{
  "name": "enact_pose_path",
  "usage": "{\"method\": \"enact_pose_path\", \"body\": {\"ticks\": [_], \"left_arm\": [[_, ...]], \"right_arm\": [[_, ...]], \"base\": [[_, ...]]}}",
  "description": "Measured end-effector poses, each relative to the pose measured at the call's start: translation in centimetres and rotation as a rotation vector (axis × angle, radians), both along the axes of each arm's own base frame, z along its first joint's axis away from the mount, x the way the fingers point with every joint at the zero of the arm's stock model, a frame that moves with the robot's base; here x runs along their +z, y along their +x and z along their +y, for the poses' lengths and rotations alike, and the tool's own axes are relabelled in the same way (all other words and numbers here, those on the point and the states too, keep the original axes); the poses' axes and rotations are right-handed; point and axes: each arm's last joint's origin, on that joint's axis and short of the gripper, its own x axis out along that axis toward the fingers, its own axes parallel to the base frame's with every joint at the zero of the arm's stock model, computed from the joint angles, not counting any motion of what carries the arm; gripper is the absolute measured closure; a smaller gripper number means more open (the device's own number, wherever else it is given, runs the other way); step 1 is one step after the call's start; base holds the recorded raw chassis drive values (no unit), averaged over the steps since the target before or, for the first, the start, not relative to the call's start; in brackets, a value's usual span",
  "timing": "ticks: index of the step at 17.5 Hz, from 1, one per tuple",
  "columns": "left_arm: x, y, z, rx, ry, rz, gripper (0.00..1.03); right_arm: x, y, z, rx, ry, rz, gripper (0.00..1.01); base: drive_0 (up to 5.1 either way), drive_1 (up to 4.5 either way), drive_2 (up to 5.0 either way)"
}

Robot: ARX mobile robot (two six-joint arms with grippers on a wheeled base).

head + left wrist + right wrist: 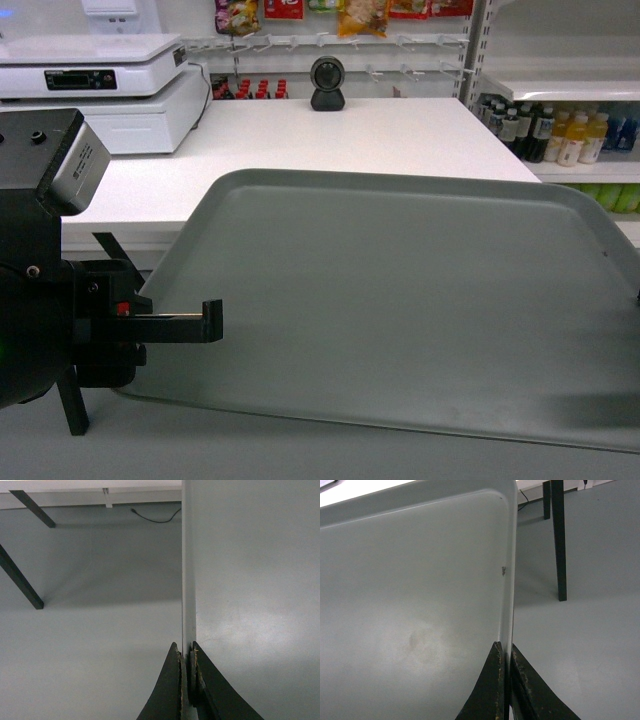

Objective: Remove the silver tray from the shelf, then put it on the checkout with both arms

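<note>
Both grippers are pinched onto the silver tray (400, 310): left gripper (189, 672) clamps its left rim, right gripper (506, 662) clamps the right rim, jaws closed tight on the thin edge. Right arm itself is out of the head view, so I'm going by its wrist cam. Tray hangs level between them, long axis running 9 to 3, far edge overlapping the checkout (330, 135) at 12. Neither arm looks nearer. Tray's plain matte grey-green, rounded corners, low rim, a faint smudge on the surface.
</note>
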Motion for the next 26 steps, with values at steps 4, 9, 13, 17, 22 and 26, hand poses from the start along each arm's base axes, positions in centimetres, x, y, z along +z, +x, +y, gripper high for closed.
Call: {"method": "enact_pose_path", "body": {"ticks": [4, 9, 13, 17, 22, 26], "left_arm": [[0.0, 0.0, 0.0, 0.0, 0.0, 0.0, 1.0], [-0.01, -0.01, 0.0, -0.001, 0.001, 0.001, 1.0], [-0.01, 0.0, 0.0, -0.002, 0.002, 0.001, 1.0], [-0.01, 0.0, 0.0, -0.002, 0.003, 0.001, 1.0], [-0.01, -0.02, -0.01, -0.003, 0.003, 0.001, 1.0], [-0.01, -0.01, -0.02, -0.002, 0.003, 0.0, 1.0]], "right_arm": [[-0.01, 0.0, -0.01, -0.001, 0.0, 0.002, 0.98], [-0.04, -0.02, -0.01, -0.001, 0.0, 0.004, 0.98], [-0.04, -0.01, -0.01, -0.001, 0.0, 0.003, 0.98], [-0.04, -0.01, -0.01, -0.001, 0.0, 0.004, 0.98], [-0.06, -0.02, -0.01, -0.001, 0.0, 0.005, 0.98], [-0.04, 0.0, -0.01, -0.001, 0.0, 0.003, 0.98]], "base": [[0.1, 4.31, -4.2], [0.0, 4.24, -4.2], [0.0, 4.2, -4.3], [0.0, 4.23, -4.2], [0.0, 4.22, -4.2], [-0.1, 4.17, -4.3]]}}
